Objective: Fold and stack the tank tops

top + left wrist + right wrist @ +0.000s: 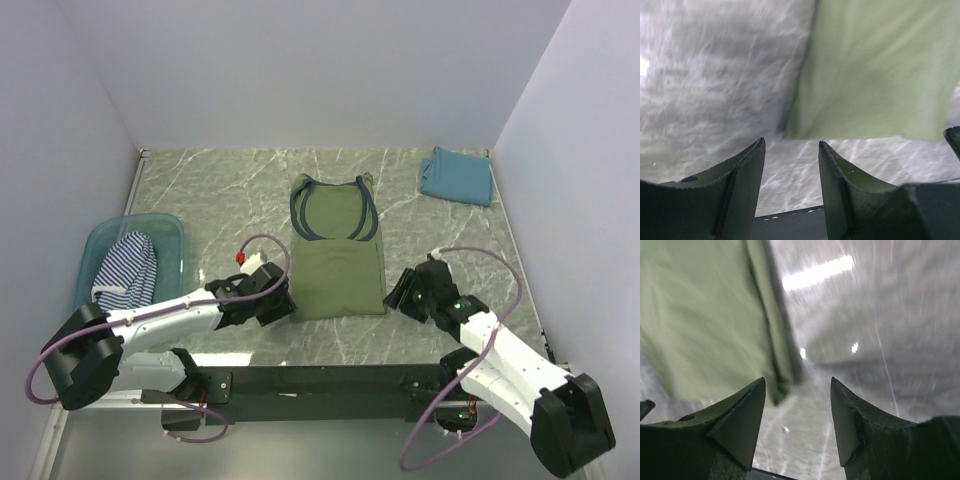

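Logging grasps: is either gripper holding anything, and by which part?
Nothing is held. The left gripper and right gripper both stand open beside the near corners of the olive-green cloth tank top.

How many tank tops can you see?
3. Olive-green tank top lying at centre; teal-blue tank top folded at the far right corner; striped tank top bunched in the tub at left. More could hide under it.

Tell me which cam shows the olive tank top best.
Top external: the whole olive-green tank top shows, laid flat, dark-trimmed straps at the far end. Left wrist catches only its near left corner, blurred; right wrist only its near right corner, also blurred.
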Robot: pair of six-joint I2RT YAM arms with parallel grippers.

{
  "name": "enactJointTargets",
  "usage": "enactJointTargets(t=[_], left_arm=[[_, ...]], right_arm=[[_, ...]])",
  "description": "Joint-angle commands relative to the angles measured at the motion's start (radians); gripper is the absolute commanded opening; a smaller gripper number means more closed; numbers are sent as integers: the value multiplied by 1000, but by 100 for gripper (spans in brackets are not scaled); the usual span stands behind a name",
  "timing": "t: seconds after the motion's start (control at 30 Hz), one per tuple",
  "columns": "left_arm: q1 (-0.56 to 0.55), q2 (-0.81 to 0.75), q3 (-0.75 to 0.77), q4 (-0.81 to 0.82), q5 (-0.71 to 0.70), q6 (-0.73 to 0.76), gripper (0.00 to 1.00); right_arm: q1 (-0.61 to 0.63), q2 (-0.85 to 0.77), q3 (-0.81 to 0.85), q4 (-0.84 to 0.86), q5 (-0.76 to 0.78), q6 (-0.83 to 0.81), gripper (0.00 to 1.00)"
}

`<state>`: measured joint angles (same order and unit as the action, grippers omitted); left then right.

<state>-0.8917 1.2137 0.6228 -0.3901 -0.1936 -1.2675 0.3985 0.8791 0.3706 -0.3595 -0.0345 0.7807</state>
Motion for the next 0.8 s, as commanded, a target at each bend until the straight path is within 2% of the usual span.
enactJointTargets(t=[0.0,0.17,0.3,0.57,0.63,0.77], left_arm=[[-32,-19,-40,52,-20,-76,53],[-38,-14,-98,183,16,-98,55],[-38,7,-130,218,16,-122,55],[-38,81,-146,198,-13,-194,52],[-38,92,-158,235,-4,-201,51],[-38,136,-153,246,2,-199,48]], right_arm=[[26,-64,-61,8,-4,75,61],[31,-118,-111,40,-12,115,62],[31,-126,-127,79,-25,132,62],[59,-69,-154,171,-51,153,61],[74,-54,-160,188,-42,158,61],[80,-26,-167,205,-42,158,56]])
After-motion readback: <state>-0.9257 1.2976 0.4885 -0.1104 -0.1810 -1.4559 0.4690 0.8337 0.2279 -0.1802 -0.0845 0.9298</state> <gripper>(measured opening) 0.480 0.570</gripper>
